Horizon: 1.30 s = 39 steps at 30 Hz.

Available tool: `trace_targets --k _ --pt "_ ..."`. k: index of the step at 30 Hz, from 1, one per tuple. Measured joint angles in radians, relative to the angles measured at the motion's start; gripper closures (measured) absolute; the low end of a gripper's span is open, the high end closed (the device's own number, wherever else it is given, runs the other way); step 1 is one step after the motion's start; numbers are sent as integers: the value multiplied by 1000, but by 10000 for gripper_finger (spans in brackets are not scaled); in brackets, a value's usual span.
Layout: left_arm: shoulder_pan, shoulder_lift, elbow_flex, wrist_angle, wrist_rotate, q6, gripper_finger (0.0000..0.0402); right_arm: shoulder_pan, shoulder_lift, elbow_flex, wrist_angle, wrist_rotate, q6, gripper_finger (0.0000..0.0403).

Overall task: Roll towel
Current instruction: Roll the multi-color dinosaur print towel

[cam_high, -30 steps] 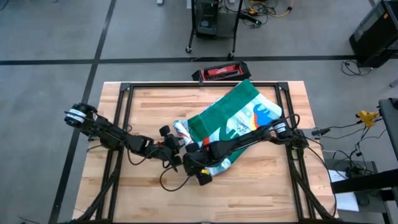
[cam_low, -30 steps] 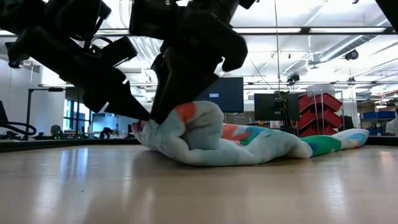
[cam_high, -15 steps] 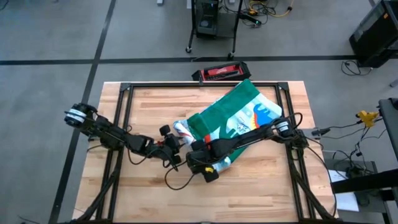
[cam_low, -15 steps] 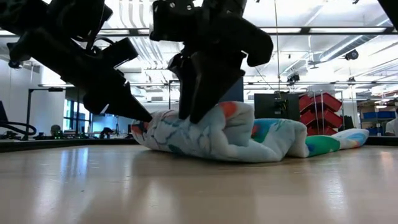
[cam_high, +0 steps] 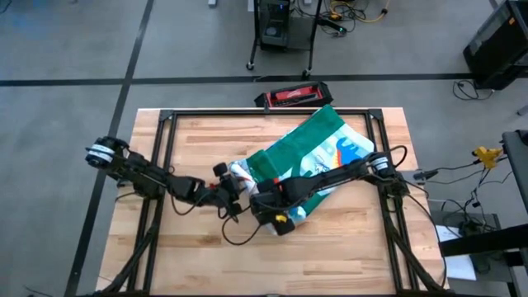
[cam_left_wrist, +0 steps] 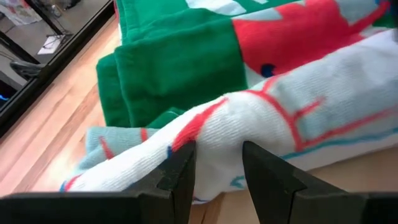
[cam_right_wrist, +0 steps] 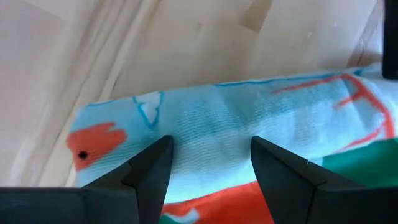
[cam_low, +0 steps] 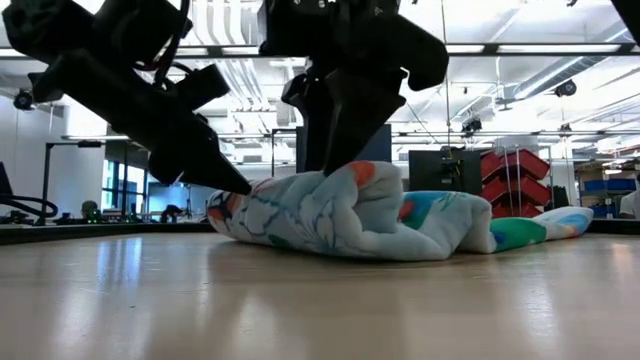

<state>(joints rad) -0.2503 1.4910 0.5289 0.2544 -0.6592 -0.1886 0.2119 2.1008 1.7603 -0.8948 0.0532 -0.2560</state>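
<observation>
Left end effector (cam_left_wrist: 214, 168) is at a ridge of the towel (cam_high: 318, 161) with its two dark fingers part open; the left wrist view shows white printed cloth lying loose and smooth across the open gap at the roll's end. Right end effector (cam_right_wrist: 211, 165) straddles the rolled portion with its fingers set wider apart, pale blue cloth filling the space between them; the grip looks like a clamp on the thick fold, though how firmly cannot be told.

The towel lies toward the middle and right of the wooden worktop (cam_high: 190, 264). Its near edge is gathered into a thick, uneven roll under both end effectors. The rest spreads flat toward the far right corner, green back uppermost in part. In the low view the roll (cam_low: 330, 215) is lumpy, taller at the middle than at its left end.

Risks, as judged:
- The two end effectors sit close together at one end of the roll. The unsupported length may lag, giving a cone rather than a cylinder.
- The left fingers are not closed on the cloth. A pull could slip it free and let the roll slacken.
- The flat portion lies skewed to the roll's axis, so further turns may wind crooked.
- Fingertips working close to the worktop may drag the lower layer and bunch it.
</observation>
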Motion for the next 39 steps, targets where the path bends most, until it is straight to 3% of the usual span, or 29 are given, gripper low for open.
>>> trace_targets --k 9,17,25,39 --pt "26 0 0 10 3 26 283 3 -5 -1 10 -5 -33 199" --pt "48 67 0 129 46 65 283 3 5 0 191 -84 -69 199" --pt "49 169 1 187 47 65 283 3 56 -4 151 -103 -51 199" --pt "49 177 45 174 51 128 283 -1 10 -5 -1 -53 -15 199"
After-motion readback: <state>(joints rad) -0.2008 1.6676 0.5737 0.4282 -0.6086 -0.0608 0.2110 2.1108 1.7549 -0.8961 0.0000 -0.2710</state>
